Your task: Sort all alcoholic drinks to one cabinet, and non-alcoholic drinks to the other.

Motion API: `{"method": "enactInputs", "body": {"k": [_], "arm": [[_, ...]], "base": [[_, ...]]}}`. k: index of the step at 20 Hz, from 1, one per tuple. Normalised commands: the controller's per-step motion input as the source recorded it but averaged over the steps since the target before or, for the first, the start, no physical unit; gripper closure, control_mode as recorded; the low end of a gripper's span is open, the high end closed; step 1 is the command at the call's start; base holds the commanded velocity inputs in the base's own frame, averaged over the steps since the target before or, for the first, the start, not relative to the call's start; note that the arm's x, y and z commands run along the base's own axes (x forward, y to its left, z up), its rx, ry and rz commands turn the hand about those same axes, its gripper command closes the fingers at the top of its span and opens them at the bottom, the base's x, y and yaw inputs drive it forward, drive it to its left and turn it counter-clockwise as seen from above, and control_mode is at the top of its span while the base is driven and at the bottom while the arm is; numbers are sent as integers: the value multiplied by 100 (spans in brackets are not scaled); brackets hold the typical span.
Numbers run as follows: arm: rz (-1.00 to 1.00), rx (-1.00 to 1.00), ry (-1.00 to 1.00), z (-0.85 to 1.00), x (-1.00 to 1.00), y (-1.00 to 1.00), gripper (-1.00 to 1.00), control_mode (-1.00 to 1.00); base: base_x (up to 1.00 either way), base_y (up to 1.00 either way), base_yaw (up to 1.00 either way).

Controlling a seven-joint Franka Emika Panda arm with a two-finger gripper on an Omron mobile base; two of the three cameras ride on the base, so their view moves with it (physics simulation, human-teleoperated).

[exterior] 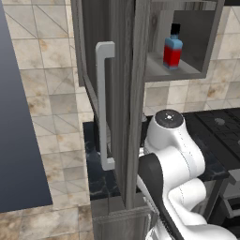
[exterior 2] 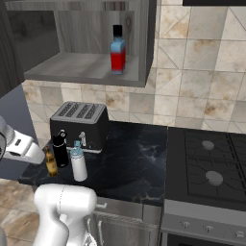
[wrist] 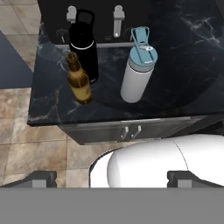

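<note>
Red bottle (exterior 2: 117, 50) stands in the open cabinet (exterior 2: 86, 67); gripper (wrist: 112, 178) jaws wide apart above the amber bottle (wrist: 79, 80), black bottle (wrist: 84, 44) and white bottle (wrist: 137, 72).

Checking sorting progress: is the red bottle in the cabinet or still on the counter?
In the cabinet. The red bottle stands upright on the open cabinet shelf, above the counter.

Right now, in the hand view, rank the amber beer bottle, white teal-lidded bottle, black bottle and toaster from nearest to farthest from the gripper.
1. slim amber-brown glass beer bottle, front left, and white cylindrical teal-lidded bottle, front right: too close to call.
2. all-black bottle, behind the amber one.
3. black toaster, at the back.
</note>
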Motion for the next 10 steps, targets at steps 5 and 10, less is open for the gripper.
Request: {"method": "enactInputs", "body": {"k": [5, 10], "arm": [[1, 0, 1, -13, 20, 0, -100, -100], [3, 0, 3, -12, 25, 0, -100, -100]], "base": [[0, 0, 0], [0, 0, 0]]}}
